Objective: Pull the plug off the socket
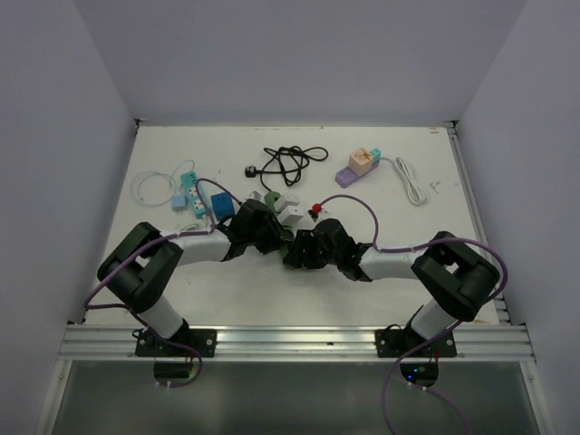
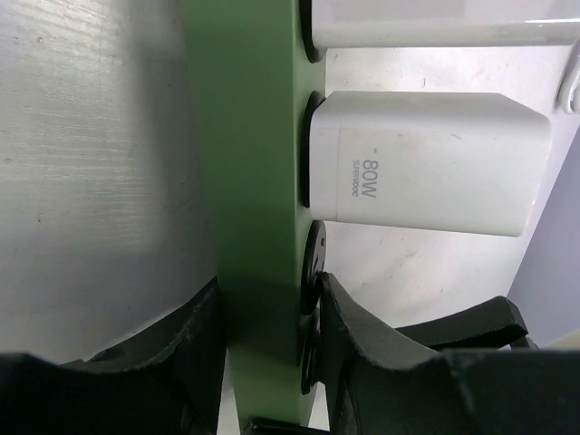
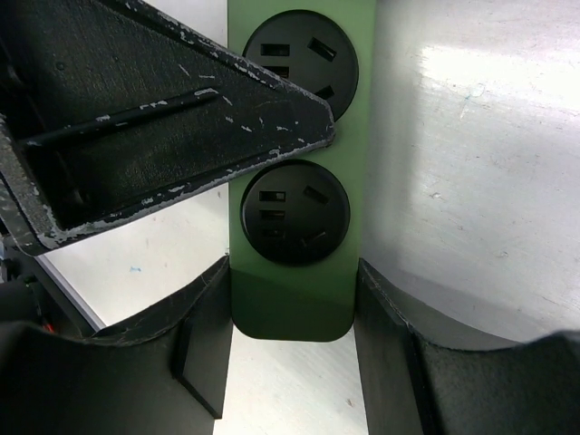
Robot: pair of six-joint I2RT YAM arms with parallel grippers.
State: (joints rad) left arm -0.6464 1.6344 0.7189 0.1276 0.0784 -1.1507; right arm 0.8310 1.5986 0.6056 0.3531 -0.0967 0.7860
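Left end effector and right end effector both clamp the green socket strip; the white plug sits seated, unpulled.

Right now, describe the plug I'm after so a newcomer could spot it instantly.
At the centre of the table lies a green power strip, gripped by the left claw. Of the two white adapters plugged into it, yours is the 80W adapter, nearest that claw, with the rating printed on its side; the other adapter sits farther along.
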